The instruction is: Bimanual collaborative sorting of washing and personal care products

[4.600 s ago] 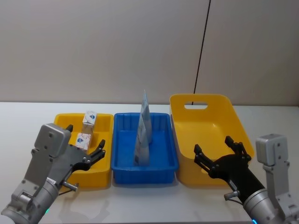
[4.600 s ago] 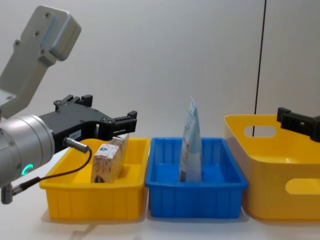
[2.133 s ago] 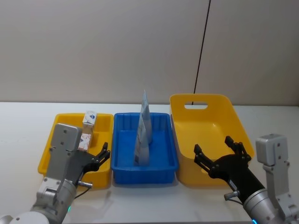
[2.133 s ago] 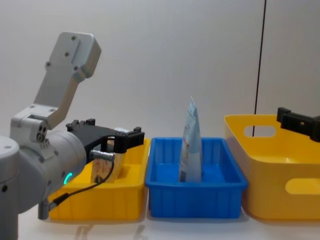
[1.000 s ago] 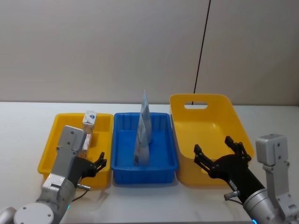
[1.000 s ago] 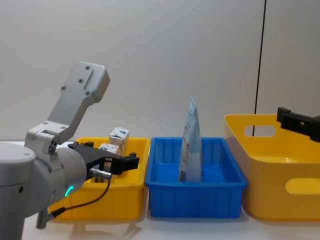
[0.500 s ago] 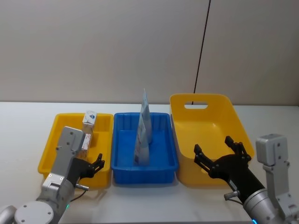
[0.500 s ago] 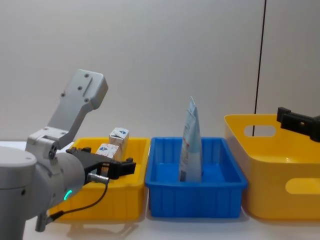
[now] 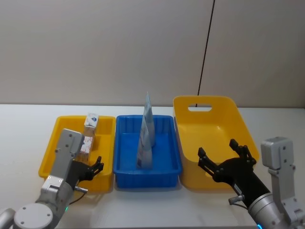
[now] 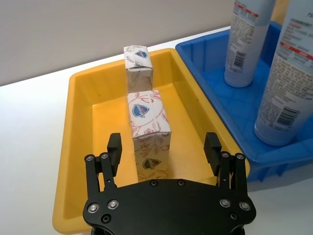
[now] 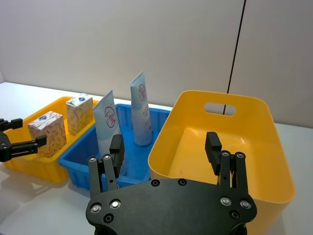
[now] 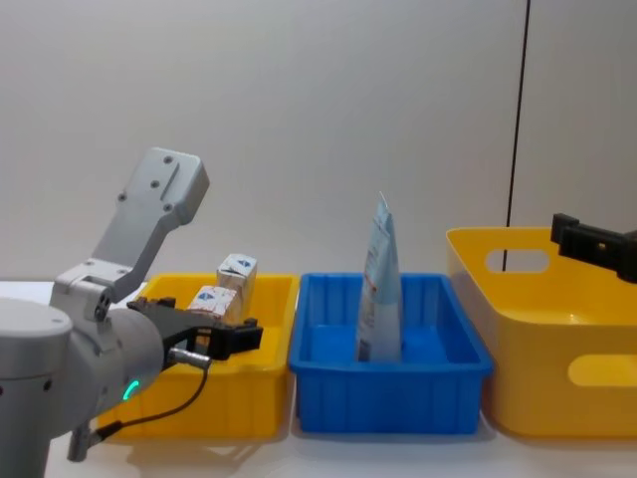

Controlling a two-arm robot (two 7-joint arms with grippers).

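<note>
1. Cartons first: the near carton (image 9: 86,143) and the far carton (image 9: 91,121) stand upright in the small yellow tray (image 9: 52,152). The far one is at 12 o'clock of the near one, with a slight gap between them.
2. The left gripper (image 9: 94,168) has drawn back and dropped lower. A few seconds ago it hung over the cartons. Now it sits at the tray's 6 o'clock rim, fingers spread wide and nothing between them. The near carton stands just ahead of it, untouched.
3. From where I stand, that looks like a grasp about to start: the carton has yet to be gripped and the arm is lining up with it.
4. Two pale blue-white tubes, the near tube (image 9: 144,151) and the far tube (image 9: 148,119), stand upright in the blue tray (image 9: 147,176), at 3 o'clock of the small yellow tray. Neither has shifted.
5. The right gripper (image 9: 217,150) has not stirred. It hovers at the 6 o'clock rim of the large yellow basket (image 9: 214,102), fingers wide apart and holding nothing. The basket is at 3 o'clock of the blue tray.
6. With the cartons in one tray and the tubes in another, I would judge the sorting only beginning, as the large yellow basket is still empty.
</note>
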